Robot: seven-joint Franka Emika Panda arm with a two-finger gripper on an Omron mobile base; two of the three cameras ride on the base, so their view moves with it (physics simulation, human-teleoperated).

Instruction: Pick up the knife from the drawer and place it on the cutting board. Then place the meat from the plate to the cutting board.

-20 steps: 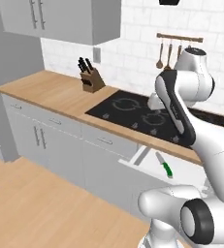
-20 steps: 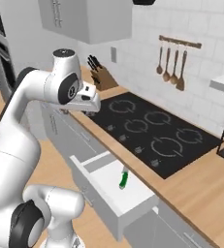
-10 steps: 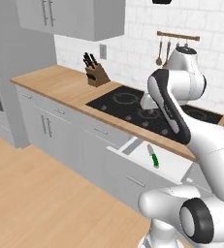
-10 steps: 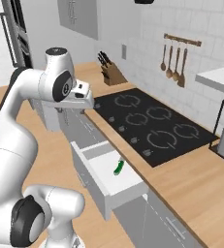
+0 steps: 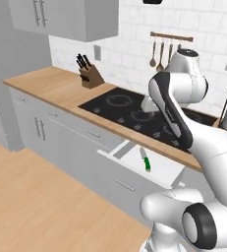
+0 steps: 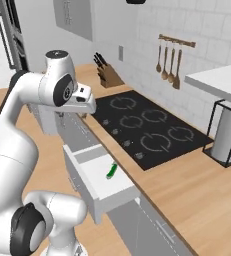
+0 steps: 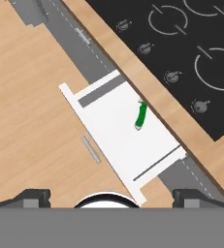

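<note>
One arm bends high over the counter edge, its gripper (image 7: 111, 196) spread wide and empty above the open drawer (image 7: 114, 145); the knife (image 7: 140, 116) lies near the drawer's back edge.

— What sort of place was it?
— A home kitchen. A black cooktop (image 6: 144, 131) was set into a wooden counter (image 5: 51, 86), with grey cabinets (image 5: 46, 130) below and above.
— Anything else?
— A knife block (image 5: 88, 74) stood by the white tiled wall (image 6: 207, 30), utensils hung from a rail (image 6: 174, 41), and an open drawer (image 7: 120, 140) held a green-handled knife (image 7: 140, 116).
</note>
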